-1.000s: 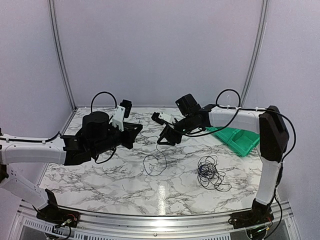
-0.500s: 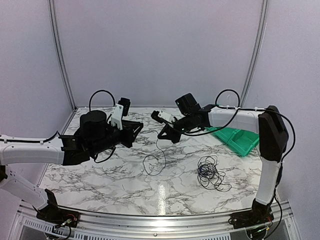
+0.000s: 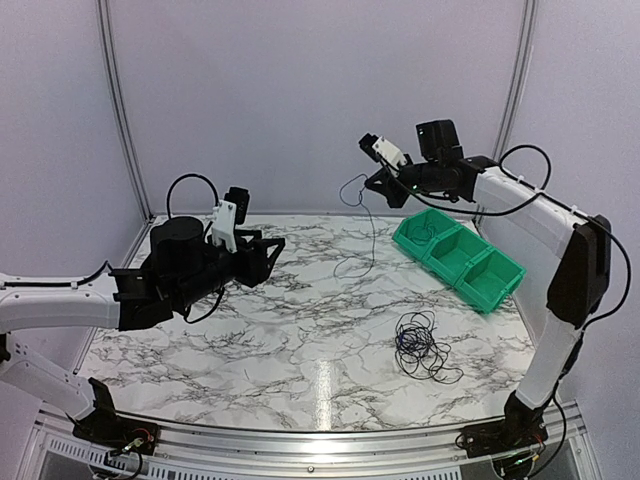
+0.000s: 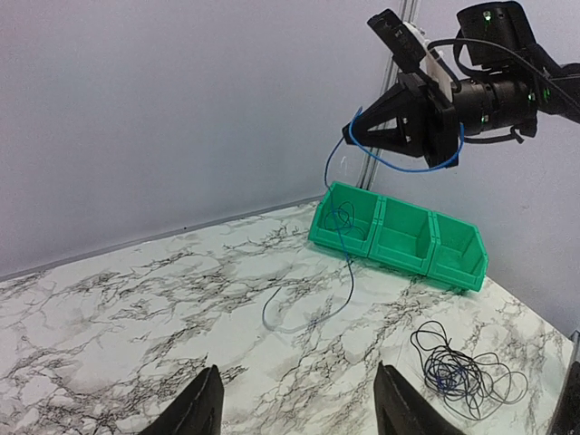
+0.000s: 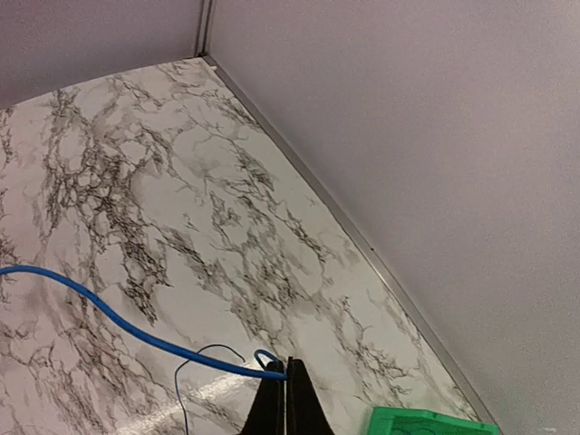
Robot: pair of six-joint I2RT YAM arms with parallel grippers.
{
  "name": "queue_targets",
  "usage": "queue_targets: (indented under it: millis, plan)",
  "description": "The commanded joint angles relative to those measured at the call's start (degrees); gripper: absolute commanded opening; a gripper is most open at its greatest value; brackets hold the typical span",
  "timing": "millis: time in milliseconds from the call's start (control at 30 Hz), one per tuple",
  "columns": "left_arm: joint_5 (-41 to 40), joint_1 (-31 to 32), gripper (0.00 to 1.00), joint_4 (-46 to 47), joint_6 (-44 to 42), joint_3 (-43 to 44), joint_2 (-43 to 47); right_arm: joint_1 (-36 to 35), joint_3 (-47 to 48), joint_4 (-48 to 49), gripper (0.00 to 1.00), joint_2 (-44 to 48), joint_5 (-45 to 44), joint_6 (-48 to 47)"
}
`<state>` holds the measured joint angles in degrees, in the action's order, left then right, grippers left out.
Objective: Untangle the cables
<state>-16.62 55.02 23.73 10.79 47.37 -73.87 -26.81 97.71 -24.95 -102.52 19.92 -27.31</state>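
**Right gripper pinches a blue cable high in the air; left gripper open and empty**

The right gripper (image 3: 374, 184) sits high above the back of the table, its jaws pressed tight together on a thin blue cable (image 4: 399, 169). The cable bows out in a loop beneath the gripper. It then drops in a long, nearly straight line and ends in a loose curl low over the marble table (image 3: 250, 340). I cannot tell whether that curl touches the surface. From the left wrist camera the hanging cable crosses in front of the leftmost compartment of a green three-compartment bin (image 3: 455, 255). From above it hangs just to the left of the bin.

The left gripper (image 4: 299, 399) hovers high over the left half of the table, pointing toward the right arm. Its two black fingers (image 4: 204, 408) stand well apart with nothing between them.

The tangle of cables (image 3: 422, 345), a heap of thin dark loops, lies flat on the table. It is near the front right, well apart from both grippers and in front of the bin.
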Motion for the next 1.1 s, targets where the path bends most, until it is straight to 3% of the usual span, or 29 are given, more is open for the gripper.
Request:
queue_targets:
  millis: [0,400,900,1067]
  plan:
    - [-2.27,-0.18,0.6,0.1,-1.59,-0.4,1.62,4.48,5.62,-1.99,0.0,0.18,-4.38,-1.45]
    - [-2.41,-0.2,0.61,-0.6,-2.24,-0.18,1.38,16.47,19.59,-0.87,0.0,-6.41,-7.99,0.85]
    - [-2.45,-0.17,0.62,-1.01,-2.81,0.0,1.18,26.14,24.35,-0.74,0.0,-19.43,-9.92,6.11]
    - [-2.06,-0.18,0.63,-1.09,-2.8,0.06,0.92,27.65,25.32,-1.81,0.0,-23.94,-16.42,2.33]
